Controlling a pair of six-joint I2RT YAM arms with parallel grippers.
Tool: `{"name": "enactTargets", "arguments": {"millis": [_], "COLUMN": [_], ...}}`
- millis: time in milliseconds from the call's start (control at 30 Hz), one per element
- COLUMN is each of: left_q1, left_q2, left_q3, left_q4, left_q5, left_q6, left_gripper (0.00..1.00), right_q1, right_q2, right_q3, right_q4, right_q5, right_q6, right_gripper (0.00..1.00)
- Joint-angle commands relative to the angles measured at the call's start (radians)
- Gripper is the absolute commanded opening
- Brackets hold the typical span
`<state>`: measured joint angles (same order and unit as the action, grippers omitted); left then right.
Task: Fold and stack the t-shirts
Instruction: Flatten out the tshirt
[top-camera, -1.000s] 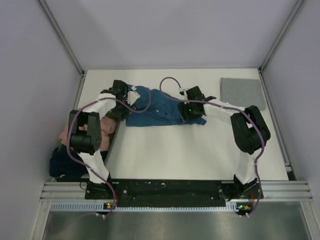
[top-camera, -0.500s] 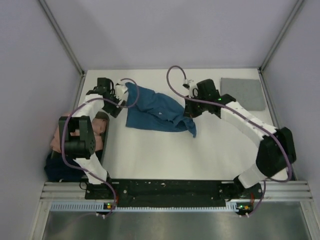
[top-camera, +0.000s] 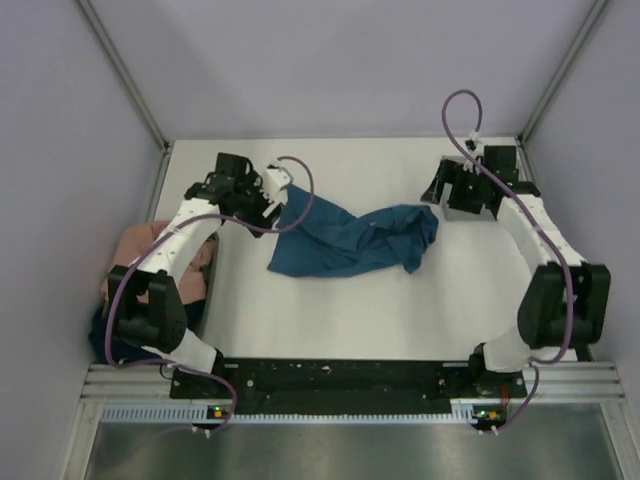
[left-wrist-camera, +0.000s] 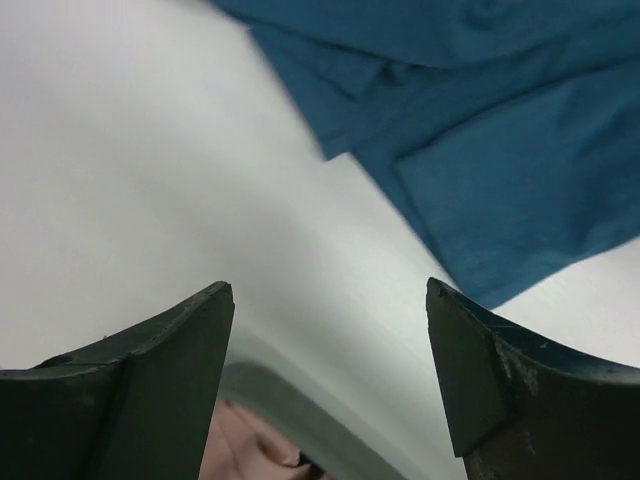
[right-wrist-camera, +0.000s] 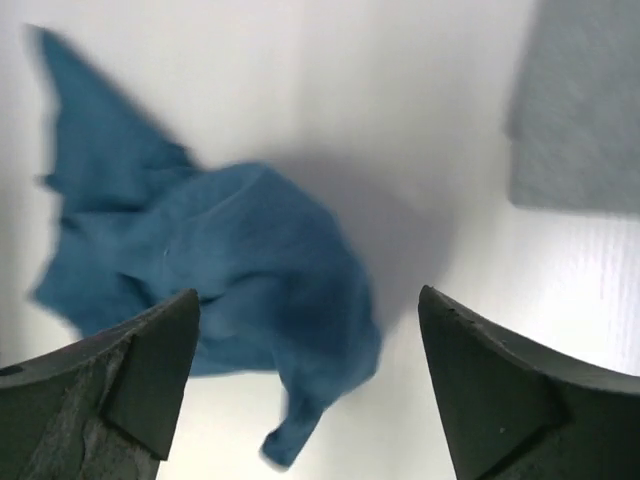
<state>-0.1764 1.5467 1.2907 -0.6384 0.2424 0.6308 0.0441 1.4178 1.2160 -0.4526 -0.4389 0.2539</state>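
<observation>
Teal-blue t-shirt (top-camera: 345, 240) lies bunched mid-counter (top-camera: 340, 320), long axis left-right, between the two arms. Left gripper (left-wrist-camera: 330, 300) has jaws spread and empty, just beside the shirt's far-left corner; right gripper (right-wrist-camera: 308, 310) has jaws spread and empty, just off its right end. Each arm is near its own end, so a two-corner regrasp to spread it looks likely.

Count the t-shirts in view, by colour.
teal-blue t-shirt: 1
salmon-pink t-shirt: 1
dark navy t-shirt: 1
Total: 3
</observation>
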Motion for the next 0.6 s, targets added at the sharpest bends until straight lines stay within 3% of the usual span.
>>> {"name": "enactTargets", "arguments": {"millis": [0,100,200,267,367,500,567], "left_q1": [-0.151,-0.219,-0.236,-0.236,-0.236,-0.236,-0.236], "left_q2": [-0.031,-0.043,-0.013,0.018,0.036,0.030,0.023], "left_q3": [-0.076,-0.140,-0.157,-0.163,-0.186,-0.214,-0.218], "left_q4": [-0.061,-0.061,-0.052,-0.038,-0.023,-0.020,-0.038], "left_q5": [0.008,0.047,0.032,0.003,0.004,0.023,0.026], "left_q6": [0.053,0.090,0.101,0.092,0.099,0.099,0.093], "left_gripper": [0.81,0.78,0.75,0.74,0.74,0.75,0.76], "right_q1": [0.005,0.045,0.054,0.068,0.079,0.088,0.088], "right_q2": [0.115,0.029,-0.054,-0.091,-0.100,0.002,0.081], "right_q3": [-0.050,-0.163,-0.271,-0.341,-0.418,-0.429,-0.409], "right_q4": [-0.132,-0.121,-0.124,-0.113,-0.034,0.074,0.081], "right_q5": [0.271,0.428,0.433,0.407,0.291,0.218,0.174], "right_q6": [0.018,0.012,0.021,0.036,0.067,0.100,0.094], "right_gripper": [0.90,0.90,0.83,0.76,0.75,0.72,0.58]}}
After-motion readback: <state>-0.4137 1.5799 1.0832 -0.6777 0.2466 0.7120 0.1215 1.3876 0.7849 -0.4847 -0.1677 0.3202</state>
